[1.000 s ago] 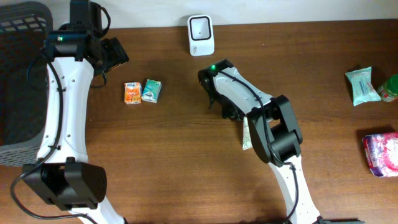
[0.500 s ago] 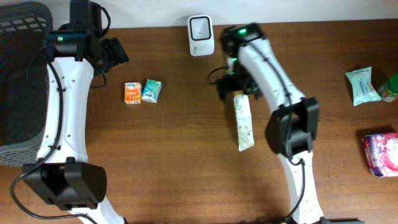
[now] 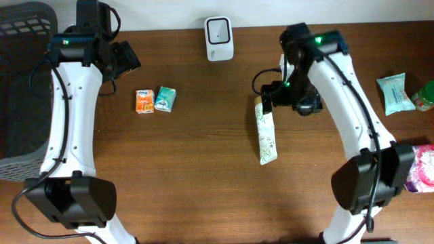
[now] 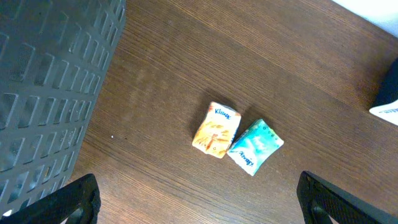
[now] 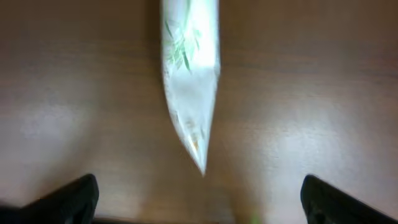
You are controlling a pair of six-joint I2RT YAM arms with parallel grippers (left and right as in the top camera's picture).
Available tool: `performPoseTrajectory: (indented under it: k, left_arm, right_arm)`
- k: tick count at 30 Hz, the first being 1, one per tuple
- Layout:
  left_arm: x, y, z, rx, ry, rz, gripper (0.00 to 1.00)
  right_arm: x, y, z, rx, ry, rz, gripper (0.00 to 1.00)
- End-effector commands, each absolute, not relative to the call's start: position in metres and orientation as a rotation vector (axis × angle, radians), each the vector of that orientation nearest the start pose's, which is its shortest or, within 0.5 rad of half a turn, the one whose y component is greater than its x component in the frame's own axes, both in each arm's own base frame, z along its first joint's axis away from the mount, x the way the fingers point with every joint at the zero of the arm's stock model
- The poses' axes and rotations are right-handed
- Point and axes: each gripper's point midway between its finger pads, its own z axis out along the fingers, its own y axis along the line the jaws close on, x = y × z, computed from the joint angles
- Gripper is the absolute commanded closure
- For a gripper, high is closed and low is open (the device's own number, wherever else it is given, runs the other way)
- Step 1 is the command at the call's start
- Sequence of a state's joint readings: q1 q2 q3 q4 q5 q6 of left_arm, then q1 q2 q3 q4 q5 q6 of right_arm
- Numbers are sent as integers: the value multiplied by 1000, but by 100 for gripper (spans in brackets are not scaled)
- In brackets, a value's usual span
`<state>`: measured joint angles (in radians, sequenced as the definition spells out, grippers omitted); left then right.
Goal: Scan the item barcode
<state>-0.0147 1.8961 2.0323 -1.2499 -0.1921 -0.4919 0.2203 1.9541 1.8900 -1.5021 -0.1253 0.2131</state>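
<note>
Shop checkout: scanner (image 3: 219, 38), basket (image 3: 20, 68), tissue packs (image 3: 144, 102)

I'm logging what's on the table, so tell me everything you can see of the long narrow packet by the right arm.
The packet is a long, narrow pouch, white with a green leaf print, and looks like soft plastic film. It lies flat on the wooden table, slightly slanted. The end farthest from the right gripper tapers to a pinched point. No barcode shows. Only the table appears to touch it; the gripper hangs open over the other end, apart from it.

Overhead, left wrist views sharp, evenly lit; right wrist view blurred, glare on packet (image 5: 189, 74).
</note>
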Motion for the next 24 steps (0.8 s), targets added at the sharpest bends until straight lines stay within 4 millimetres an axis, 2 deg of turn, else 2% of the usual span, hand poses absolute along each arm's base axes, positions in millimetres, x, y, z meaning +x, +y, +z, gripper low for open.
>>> performPoseTrajectory:
  k: [1,4,7,10,12,15,16,17,19,21,23,24]
  left_arm:
    - [446,27,238,-695,2559,99,1]
    - [446,27,238,-695,2559,98,1]
    - [446,27,238,-695,2559,99,1]
    - [446,27,238,-695,2559,99,1]
    - [446,27,238,-695,2559,98,1]
    - [446,26,238,-693,2560,98,1]
    - [446,26,238,-693,2560,98,1]
    - [446,26,238,-693,2560,98,1]
    - [446,26,238,-692,2560,98,1]
    - [446,26,238,-693,2560,98,1]
    - [446,26,238,-693,2560,98,1]
    - [446,26,238,-693,2560,98,1]
  right_arm:
    - [346,113,108,-60,3228,322,1]
    - [351,115,64,-51,3191,366,1]
    - [357,113,47,-30,3151,385,1]
    - [364,117,39,-38,3110,419,1]
    - [361,117,26,12,3109,421,1]
    - [358,121,19,22,3104,463,2]
    - [359,122,18,20,3099,476,7]
    - [360,125,16,17,3087,500,15]
    - [361,126,13,23,3076,502,23]
    - [363,126,11,49,3069,505,37]
    - [365,127,12,47,3061,508,53]
    - [366,127,12,45,3056,513,68]
